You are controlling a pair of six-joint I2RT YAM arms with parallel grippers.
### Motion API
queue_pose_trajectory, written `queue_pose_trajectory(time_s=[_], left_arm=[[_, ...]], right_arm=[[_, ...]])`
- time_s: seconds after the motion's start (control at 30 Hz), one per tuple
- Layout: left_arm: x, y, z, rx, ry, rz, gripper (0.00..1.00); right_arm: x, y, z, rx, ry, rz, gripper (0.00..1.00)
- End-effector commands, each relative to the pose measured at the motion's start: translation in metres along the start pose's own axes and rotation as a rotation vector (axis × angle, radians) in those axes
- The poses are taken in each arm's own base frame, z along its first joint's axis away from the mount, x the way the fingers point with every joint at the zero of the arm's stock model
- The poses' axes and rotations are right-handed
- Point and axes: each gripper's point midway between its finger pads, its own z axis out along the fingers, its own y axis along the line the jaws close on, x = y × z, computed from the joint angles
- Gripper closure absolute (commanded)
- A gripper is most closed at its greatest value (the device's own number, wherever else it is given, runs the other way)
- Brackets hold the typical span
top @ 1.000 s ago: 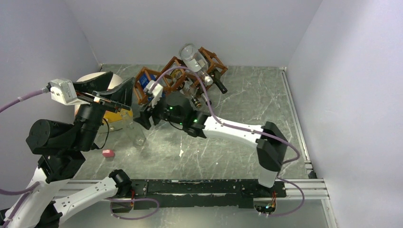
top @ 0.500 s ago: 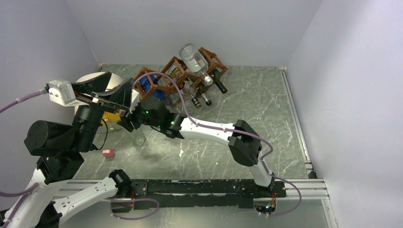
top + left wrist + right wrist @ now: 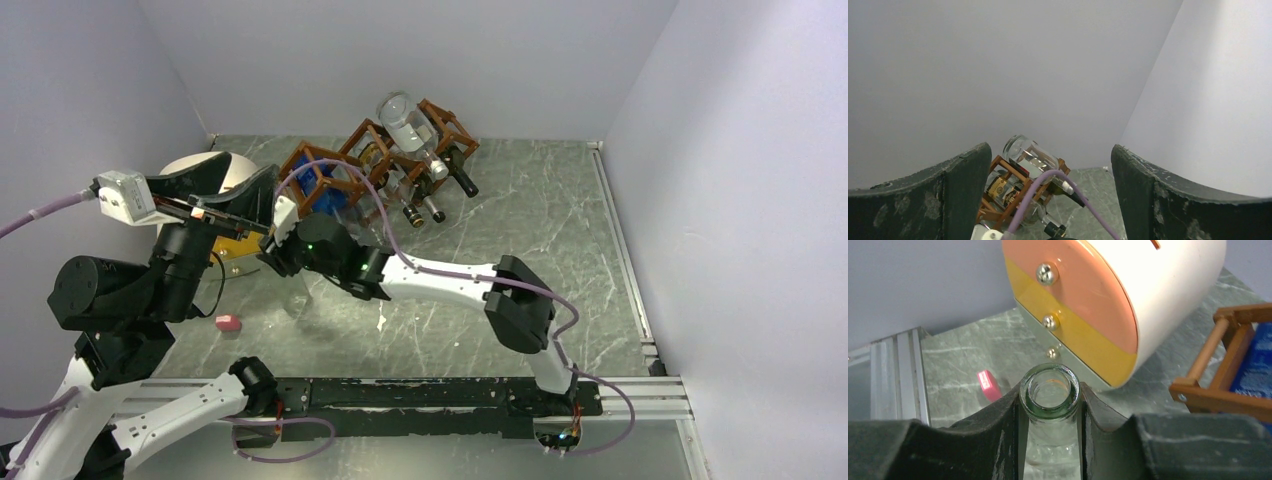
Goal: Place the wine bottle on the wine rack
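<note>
Grasping stage: right gripper [image 3: 1050, 412] clamped around neck of standing clear glass wine bottle [image 3: 1050, 392], just beside wine rack [image 3: 1218, 396]; left gripper [image 3: 1049, 147] spread wide, idle. Next: lift, tip sideways, slide into free cell.

Ahead of me a cream cylinder [image 3: 1168, 285] rests on the grey-green marbled table [image 3: 963, 347]. Its flat end faces me, peach over a yellow band, with 3 screws in a row. A small pink block [image 3: 988, 385] lies between it and the metal rail [image 3: 895, 370]. Plain pale walls [image 3: 400, 50] stand around.
</note>
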Motion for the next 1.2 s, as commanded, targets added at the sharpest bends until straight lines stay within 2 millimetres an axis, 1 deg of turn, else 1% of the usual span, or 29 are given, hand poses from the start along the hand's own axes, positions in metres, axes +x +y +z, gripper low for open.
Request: queue_pose_trajectory(time_s=[0.0, 0.03, 0.1, 0.13, 0.23, 0.3, 0.5, 0.63, 0.67, 0.7, 0.73, 0.83, 0.87, 0.97, 1.1, 1.17], left_arm=[[0.000, 0.006, 0.000, -0.028, -0.007, 0.011, 0.07], [0.001, 0.006, 0.000, -0.029, -0.003, 0.012, 0.07], [0.004, 0.007, 0.000, -0.034, 0.004, 0.013, 0.07], [0.006, 0.007, 0.000, -0.036, 0.009, 0.013, 0.07], [0.015, 0.008, 0.002, -0.043, 0.028, 0.013, 0.07], [0.026, 0.009, 0.003, -0.050, 0.055, 0.016, 0.07], [0.079, 0.023, 0.002, -0.114, 0.146, 0.030, 0.08], [0.114, 0.027, 0.000, -0.139, 0.225, 0.024, 0.08], [0.122, 0.029, 0.000, -0.155, 0.238, 0.015, 0.07], [0.130, 0.032, -0.001, -0.177, 0.249, -0.009, 0.04], [0.138, 0.032, -0.001, -0.189, 0.262, -0.032, 0.01], [0.170, 0.025, -0.003, -0.145, 0.334, -0.032, 0.00], [0.181, 0.024, -0.003, -0.140, 0.358, -0.034, 0.00], [0.212, 0.017, -0.003, -0.111, 0.440, -0.034, 0.01], [0.241, -0.009, -0.006, 0.056, 0.505, -0.036, 0.01], [0.250, -0.009, -0.008, 0.053, 0.517, -0.054, 0.00]], right_arm=[[-0.072, -0.011, -0.041, 0.063, -0.162, -0.023, 0.98], [-0.082, -0.012, -0.052, 0.065, -0.181, -0.022, 0.99], [-0.086, -0.012, -0.068, 0.061, -0.190, -0.022, 1.00], [-0.082, -0.012, -0.076, 0.062, -0.181, -0.021, 1.00], [-0.080, -0.015, -0.101, 0.072, -0.170, -0.008, 1.00], [-0.074, -0.017, -0.119, 0.081, -0.150, 0.004, 1.00], [-0.048, -0.023, -0.175, 0.115, -0.085, 0.048, 1.00], [-0.038, -0.039, -0.212, 0.206, -0.059, 0.064, 1.00], [-0.035, -0.043, -0.221, 0.230, -0.051, 0.066, 1.00], [-0.039, -0.048, -0.230, 0.258, -0.063, 0.071, 1.00], [-0.029, -0.054, -0.237, 0.290, -0.047, 0.071, 1.00], [-0.029, -0.069, -0.260, 0.380, -0.054, 0.077, 1.00], [-0.033, -0.075, -0.268, 0.411, -0.064, 0.085, 1.00], [-0.037, -0.091, -0.286, 0.517, -0.076, 0.106, 1.00], [-0.040, -0.108, -0.303, 0.638, -0.089, 0.146, 1.00], [-0.042, -0.113, -0.311, 0.677, -0.098, 0.163, 1.00]])
